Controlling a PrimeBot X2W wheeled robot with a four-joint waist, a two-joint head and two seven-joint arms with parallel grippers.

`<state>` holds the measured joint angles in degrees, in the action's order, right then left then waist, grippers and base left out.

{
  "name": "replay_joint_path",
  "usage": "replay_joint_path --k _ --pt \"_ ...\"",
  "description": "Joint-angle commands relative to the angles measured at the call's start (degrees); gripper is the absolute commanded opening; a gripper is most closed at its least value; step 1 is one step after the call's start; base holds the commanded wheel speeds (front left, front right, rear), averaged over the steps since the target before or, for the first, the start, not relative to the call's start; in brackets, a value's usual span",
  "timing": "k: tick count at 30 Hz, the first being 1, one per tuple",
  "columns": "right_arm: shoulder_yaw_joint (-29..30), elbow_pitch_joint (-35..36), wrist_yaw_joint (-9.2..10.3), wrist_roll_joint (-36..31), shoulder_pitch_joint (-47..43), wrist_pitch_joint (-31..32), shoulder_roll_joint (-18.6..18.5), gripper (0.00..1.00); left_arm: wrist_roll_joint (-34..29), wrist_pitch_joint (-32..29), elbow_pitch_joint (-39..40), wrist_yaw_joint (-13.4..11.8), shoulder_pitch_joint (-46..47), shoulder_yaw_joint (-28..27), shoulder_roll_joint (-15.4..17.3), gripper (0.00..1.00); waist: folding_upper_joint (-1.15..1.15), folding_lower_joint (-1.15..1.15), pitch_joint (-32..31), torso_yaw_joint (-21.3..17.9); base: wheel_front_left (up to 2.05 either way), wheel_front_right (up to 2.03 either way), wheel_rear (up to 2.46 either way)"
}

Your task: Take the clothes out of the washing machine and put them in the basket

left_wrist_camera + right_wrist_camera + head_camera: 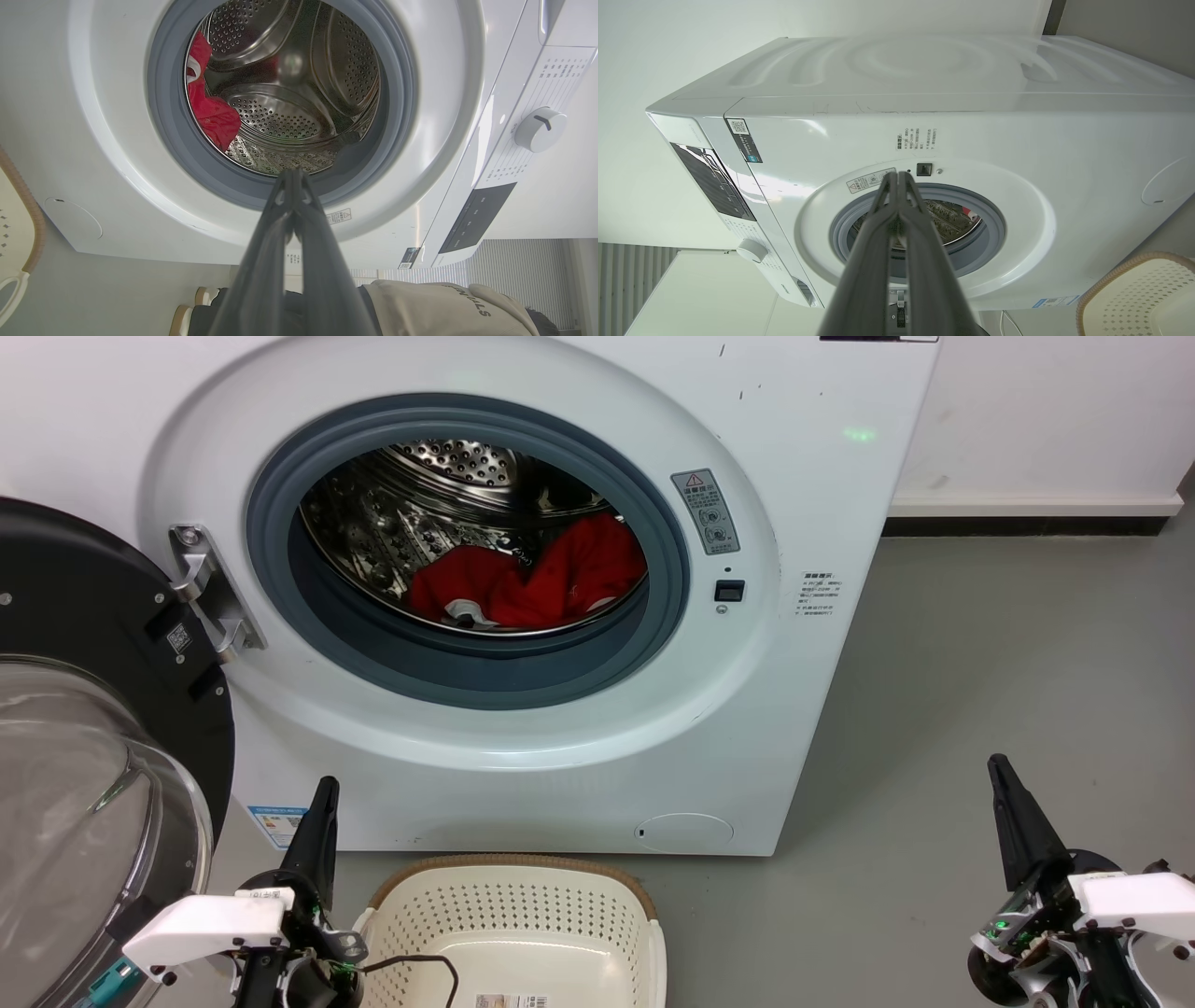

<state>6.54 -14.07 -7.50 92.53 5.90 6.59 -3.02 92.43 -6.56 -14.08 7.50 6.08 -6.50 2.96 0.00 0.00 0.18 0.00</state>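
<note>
The lower part of the red clothes (537,581) is hidden behind the front edge of the drum (373,523). The basket (509,865) and the glass door (65,803) are cut off by the picture's edge. The words on the label (820,595) are too small to read.

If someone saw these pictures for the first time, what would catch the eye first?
The bright red clothes lie low in the steel drum of the white washing machine, whose door stands open at the left. In front of it the cream basket, no clothes in the part that shows, stands between the left gripper and the right gripper, both shut.
</note>
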Motion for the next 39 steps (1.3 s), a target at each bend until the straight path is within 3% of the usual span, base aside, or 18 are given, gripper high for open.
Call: replay_joint_path --k 1,16,17,25,39 --pt "-0.02 -0.07 0.02 -0.27 0.71 0.04 0.21 0.00 -0.07 -0.10 -0.02 0.15 0.38 -0.11 -0.12 0.00 0.00 0.00 0.00 0.00 0.00 0.00 0.00" --pt "-0.02 -0.07 0.02 -0.26 0.71 0.04 0.21 0.00 -0.06 -0.09 -0.02 0.15 0.38 -0.11 -0.12 0.00 0.00 0.00 0.00 0.00 0.00 0.00 0.00" --pt "-0.01 -0.01 0.00 -0.01 -0.01 -0.02 0.00 1.00 0.00 0.02 -0.01 0.00 0.00 0.00 0.00 1.00 0.00 0.00 0.00 0.00 0.00 0.00 0.00" --pt "-0.38 -1.25 0.01 -1.15 -1.40 -1.68 0.03 1.00 -1.81 1.69 -0.16 -0.02 -1.51 0.39 -0.10 1.00 0.00 0.00 0.04 0.00 0.00 0.00 0.00" --pt "-0.19 2.80 0.01 -16.63 -2.67 -5.21 0.05 1.00 -16.22 5.21 4.62 -2.99 -2.40 0.71 -0.09 1.00 0.00 0.00 0.27 -0.07 0.00 0.00 0.00"
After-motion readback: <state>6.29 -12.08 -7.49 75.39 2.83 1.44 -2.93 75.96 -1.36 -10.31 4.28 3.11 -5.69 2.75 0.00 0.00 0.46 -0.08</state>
